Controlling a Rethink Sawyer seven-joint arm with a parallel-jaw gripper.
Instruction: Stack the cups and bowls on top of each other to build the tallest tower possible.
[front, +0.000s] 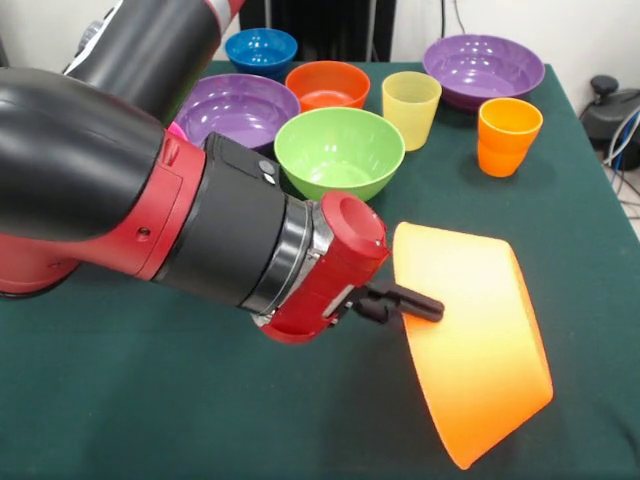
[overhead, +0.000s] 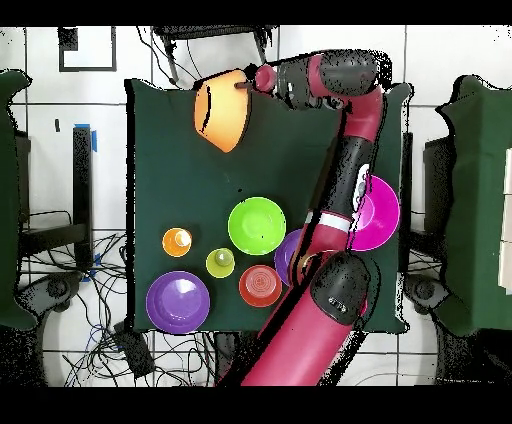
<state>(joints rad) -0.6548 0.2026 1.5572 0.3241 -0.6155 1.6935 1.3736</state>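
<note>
- The arm (front: 120, 190) fills the left of the front view and hides much of what lies behind it: one purple bowl (front: 236, 108) is partly covered, and the pink bowl (front: 176, 130) shows only as a sliver at the arm's edge.
- In the overhead view the arm crosses the same purple bowl and covers part of the pink bowl (overhead: 378, 215); the blue bowl cannot be made out there.
- The gripper (front: 425, 305) shows only as a short black piece against the large orange bowl (front: 475, 340), with the rest cut off by the red wrist; the jaws are clamped on the bowl's wall.
- The large orange bowl is tilted on its side held up above the table (front: 150, 410), right at the jaws; its inside faces away in the front view.
- Well beyond the jaws, in a group, stand the green bowl (front: 340, 150), the small red-orange bowl (front: 327, 84), the blue bowl (front: 261, 50), the second purple bowl (front: 484, 68), the yellow cup (front: 411, 108) and the orange cup (front: 507, 135), all upright and apart.
- No red cup can be picked out.
- The large orange bowl is held near the table's edge in the overhead view; bare green cloth lies between it and the green bowl.
</note>
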